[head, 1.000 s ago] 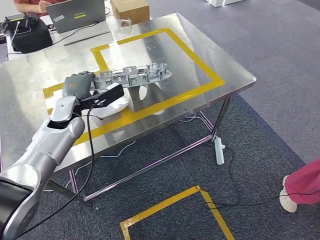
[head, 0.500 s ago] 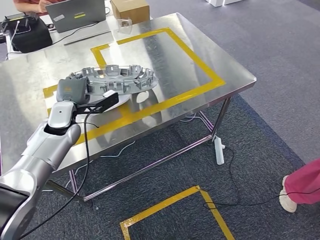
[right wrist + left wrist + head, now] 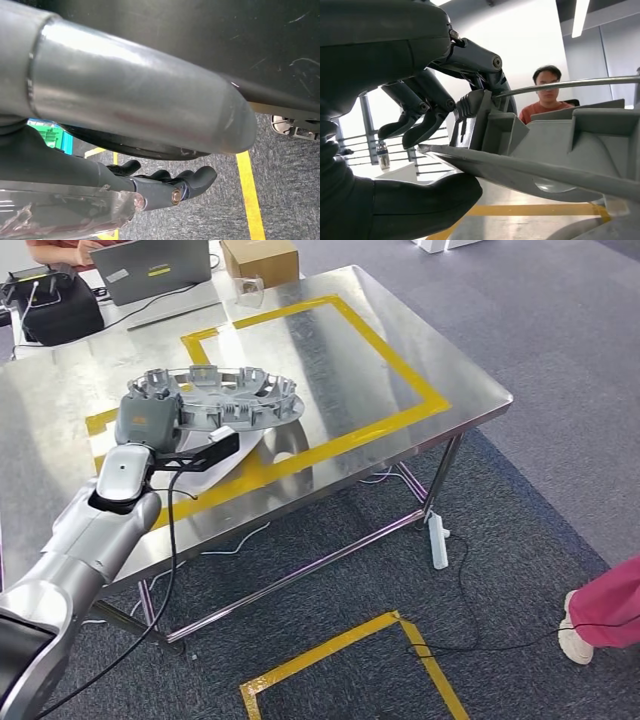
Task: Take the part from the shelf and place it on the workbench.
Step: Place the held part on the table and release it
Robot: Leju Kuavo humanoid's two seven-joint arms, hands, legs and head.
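The part point(image 3: 226, 395) is a grey ring-shaped casting with ribs along its rim. My left hand point(image 3: 147, 420) grips it by its near-left edge and holds it roughly level just above the steel workbench point(image 3: 392, 335), over the near-left corner of a yellow tape rectangle point(image 3: 381, 345). In the left wrist view the thumb point(image 3: 418, 202) lies under the part's rim point(image 3: 554, 155) and the dark fingers point(image 3: 471, 55) curl over it. My right hand point(image 3: 170, 182) hangs over the carpet, fingers stretched out with nothing in them.
A laptop point(image 3: 151, 265), a cardboard box point(image 3: 260, 258) and a black bag point(image 3: 56, 305) sit at the bench's far side, where a person point(image 3: 546, 95) sits. A power strip point(image 3: 438, 540) and cables lie on the floor; a person's leg point(image 3: 607, 610) is at the right.
My left hand has turned the part from stretched out sideways to lying level as a ring, and has drawn it a little to the left over the bench.
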